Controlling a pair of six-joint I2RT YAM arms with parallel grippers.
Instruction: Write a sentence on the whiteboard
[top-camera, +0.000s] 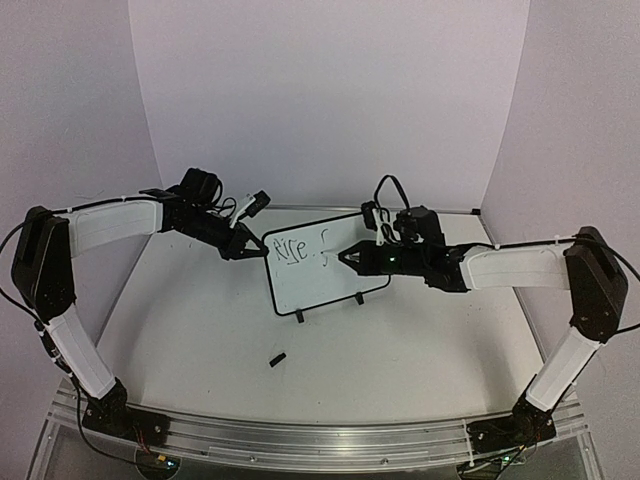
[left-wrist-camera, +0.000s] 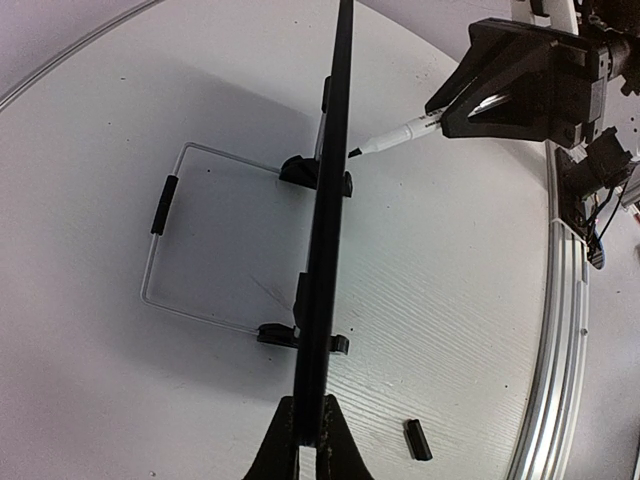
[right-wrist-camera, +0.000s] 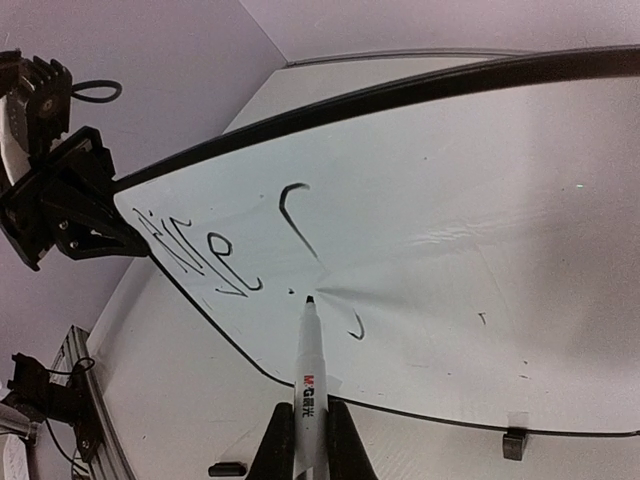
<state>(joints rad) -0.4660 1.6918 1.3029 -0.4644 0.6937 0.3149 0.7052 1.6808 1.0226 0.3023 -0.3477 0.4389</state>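
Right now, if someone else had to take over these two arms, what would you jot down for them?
Left pincer: shut on the whiteboard at its upper left corner, steadying it.
Right pincer: shut on a marker, with the tip at the board's face; contact is hard to judge.
The board stands upright on its feet on the table. A small black cap-like piece lies in front of it.
Done: the sentence has its first word, "Rise", plus one hooked stroke beside it.
Left: the remaining words.
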